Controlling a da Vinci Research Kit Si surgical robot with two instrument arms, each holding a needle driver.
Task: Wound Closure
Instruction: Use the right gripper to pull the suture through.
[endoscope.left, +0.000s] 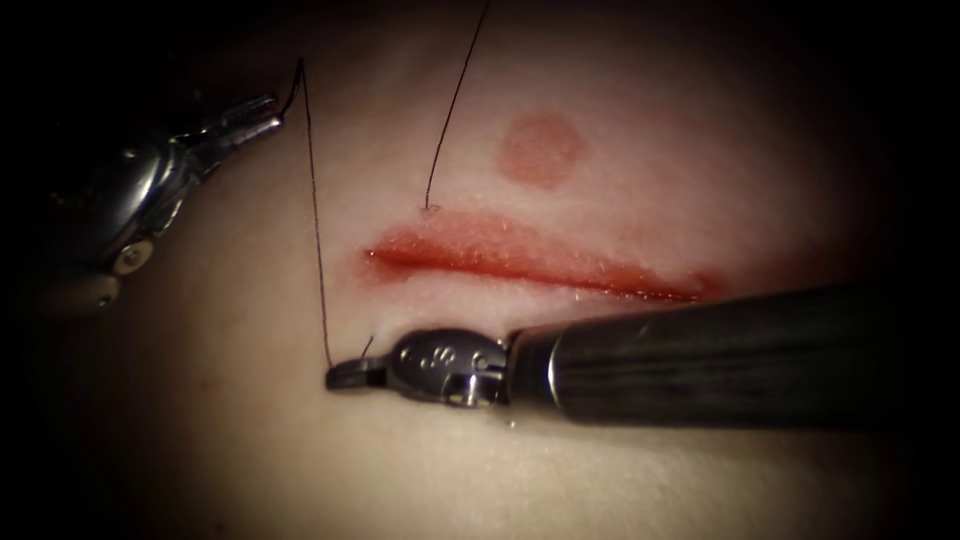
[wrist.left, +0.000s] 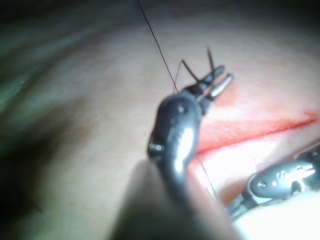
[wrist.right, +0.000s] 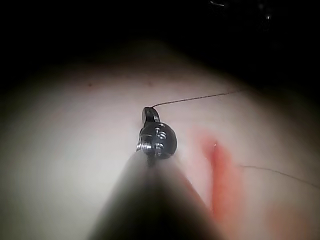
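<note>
Here the right tool (endoscope.left: 345, 374), jaws closed, pinches the thread (endoscope.left: 316, 215) below the cut (endoscope.left: 530, 262), while the left tool (endoscope.left: 262, 115) grips the needle at the strand's upper end.

Tissue (endoscope.left: 620, 480) w/ cut (endoscope.left: 530, 262); thread (endoscope.left: 316, 230) across it.

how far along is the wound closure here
Done: the thread already enters the tissue above the cut's left end. In hand: the right gripper is shut on the thread below the cut; the left gripper holds the needle. Left: the cut lies open, unknotted.
</note>
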